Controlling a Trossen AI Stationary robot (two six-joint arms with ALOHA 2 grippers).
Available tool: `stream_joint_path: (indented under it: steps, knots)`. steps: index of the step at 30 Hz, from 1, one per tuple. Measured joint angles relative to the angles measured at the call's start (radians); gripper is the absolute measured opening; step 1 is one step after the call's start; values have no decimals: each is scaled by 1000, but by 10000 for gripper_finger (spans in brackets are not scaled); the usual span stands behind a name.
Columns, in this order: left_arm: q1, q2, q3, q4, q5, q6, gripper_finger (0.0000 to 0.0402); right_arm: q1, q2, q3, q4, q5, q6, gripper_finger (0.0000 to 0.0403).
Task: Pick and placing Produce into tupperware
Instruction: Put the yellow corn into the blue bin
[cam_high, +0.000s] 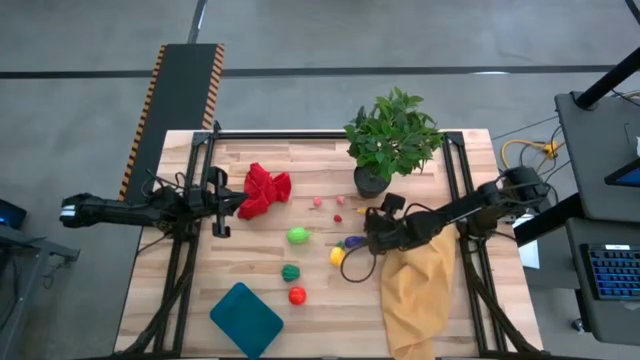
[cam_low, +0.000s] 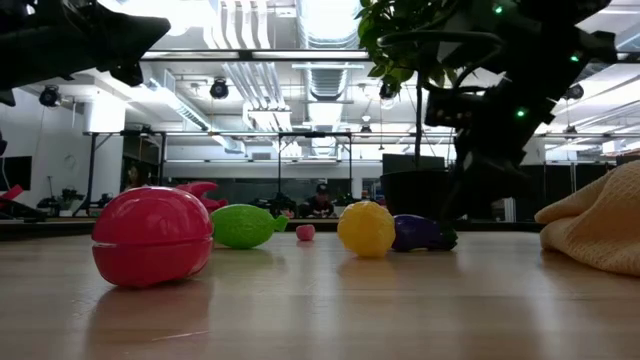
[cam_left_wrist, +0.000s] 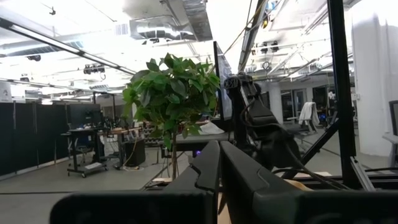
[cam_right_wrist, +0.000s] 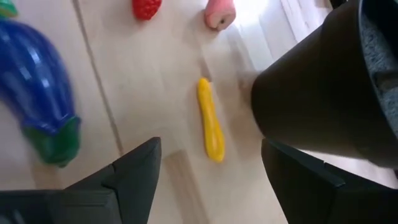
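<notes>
R tool (cam_right_wrist: 208, 168) spread wide over thin yellow veg (cam_right_wrist: 210, 119) near purple eggplant (cam_right_wrist: 37, 93); L tool (cam_high: 222, 205) parked by red cloth (cam_high: 264, 190), shut.

I can't read any text from my station. No words, numbers, labels or brand marks stand out on anything, on the table or in the room behind it.
</notes>
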Motion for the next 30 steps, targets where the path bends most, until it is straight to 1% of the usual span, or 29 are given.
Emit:
stream_joint_path:
  steps: [3, 8, 15, 21, 30]
  knots:
    - [0, 0, 0, 0, 0, 0, 0, -30, -11, 0, 5, -27, -23, 270]
    - [0, 0, 0, -1, 0, 0, 0, -99, -1, -5, 47, -175, -89, 270]
    - [0, -1, 0, -2, 0, 0, 0, -170, 21, -6, 83, -226, -185, 270]
    - [0, -1, 0, -2, 0, 0, 0, -217, 47, -6, 93, -342, -234, 270]
    - [0, -2, 0, -1, 0, 0, 0, -249, 56, -4, 110, -366, -298, 263]
